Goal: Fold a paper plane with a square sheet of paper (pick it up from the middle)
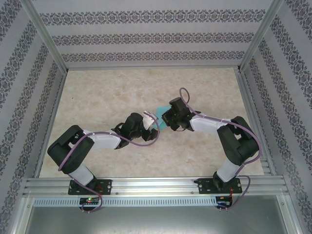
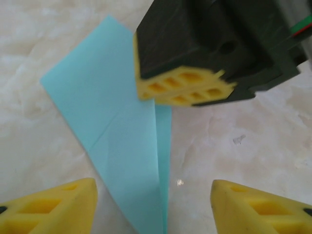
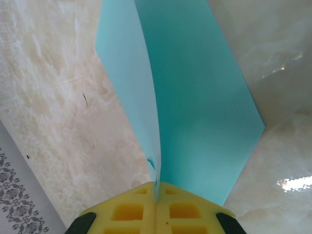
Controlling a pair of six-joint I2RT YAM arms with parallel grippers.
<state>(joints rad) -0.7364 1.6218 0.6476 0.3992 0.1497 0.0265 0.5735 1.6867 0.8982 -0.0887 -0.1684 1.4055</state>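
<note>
Pinching pointed turquoise paper plane at bottom centre: right gripper clamped on it | left gripper wide, lower frame, straddling its tip

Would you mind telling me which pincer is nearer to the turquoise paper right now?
Right. The right pincer is shut on the turquoise paper along its fold; the left pincer stands open, its fingertips either side of the narrow end, not gripping it.

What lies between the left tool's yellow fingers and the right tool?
The folded turquoise paper sheet, pinched by the right tool; left wrist view.
</note>
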